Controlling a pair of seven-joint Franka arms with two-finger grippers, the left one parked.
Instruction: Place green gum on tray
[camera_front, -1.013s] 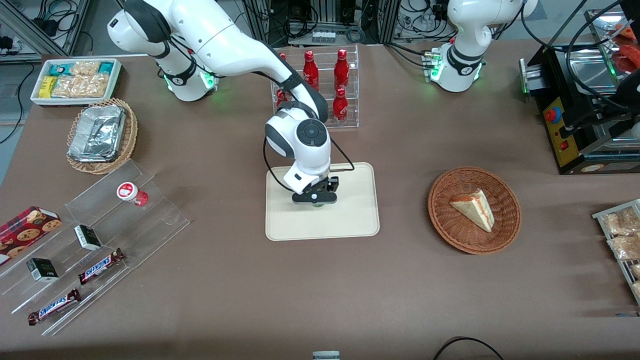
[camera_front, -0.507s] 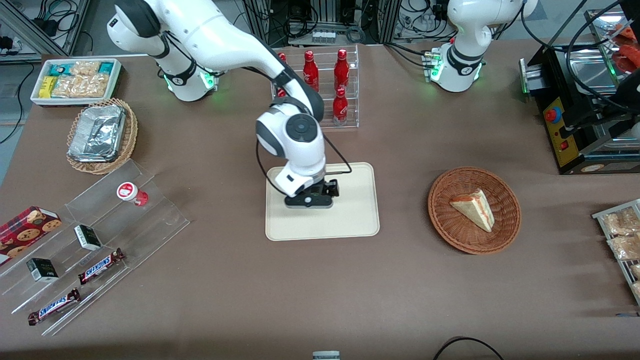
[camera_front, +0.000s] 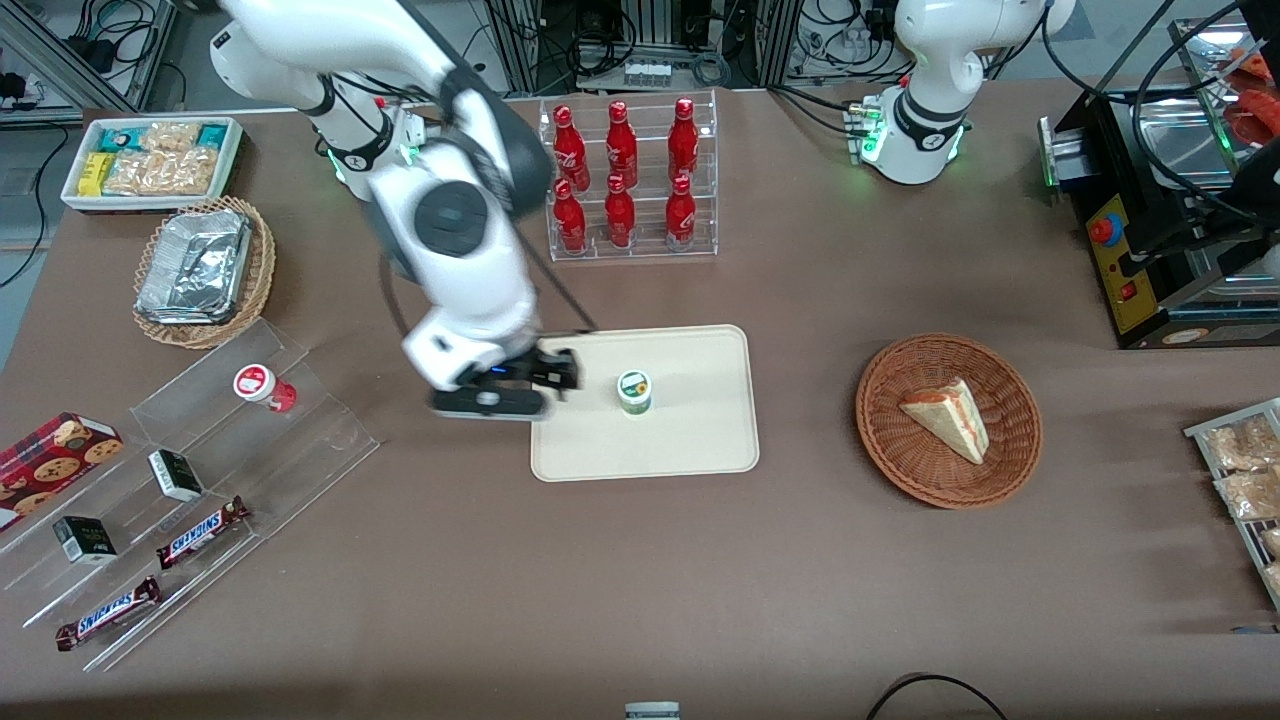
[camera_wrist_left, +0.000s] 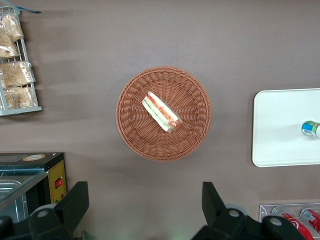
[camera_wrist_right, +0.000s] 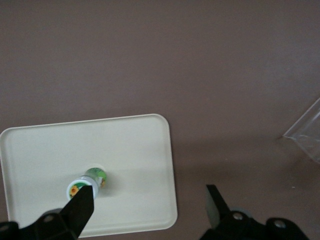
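Smooth matt tray (camera_front: 700, 440), woven wicker basket (camera_front: 885, 440)

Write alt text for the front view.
A green gum bottle stands upright on a cream tray at mid-table. The right arm's tool, open and empty, hovers beside the tray's edge toward the working arm's end.
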